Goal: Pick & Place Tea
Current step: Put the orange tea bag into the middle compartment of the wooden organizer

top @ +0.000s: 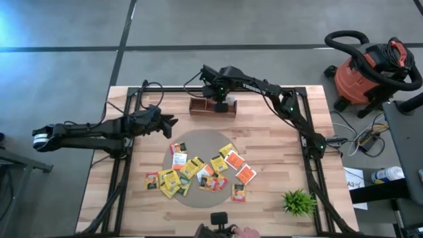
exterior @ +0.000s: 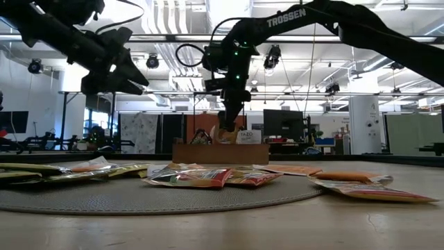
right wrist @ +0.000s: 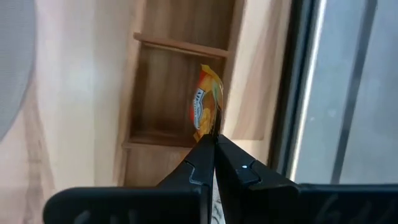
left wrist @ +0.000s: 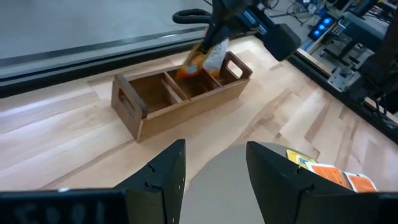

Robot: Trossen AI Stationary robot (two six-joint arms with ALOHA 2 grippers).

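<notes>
**Packet held over the tray's middle compartment**

The right gripper (top: 219, 99) is seen above the tray (top: 198, 108), its fingers pinched fully together on the top edge of one orange-and-yellow packet (right wrist: 208, 102). The packet hangs below the fingertips, over the middle compartment of the tray; whether it touches the floor of that compartment cannot be told. Print is visible on the packet, but it cannot be read. In the low view a white card with the letters "TAZO" (exterior: 248, 137) is seen just beside the gripper, above the tray's edge. The word "TROSSEN" (exterior: 285, 18) is printed in white on the right arm.

The left gripper (top: 169, 122) is held above the table (top: 277, 139), near the tray and to its left in the high view, with its fingers spread apart and nothing between them.

Most of the rest of the tea (top: 198, 170) lies scattered on and around a round grey mat (top: 198, 140), on the side of the tray toward the table's front. A small plant (top: 299, 201) stands well apart from the tray, at the front right corner
</notes>
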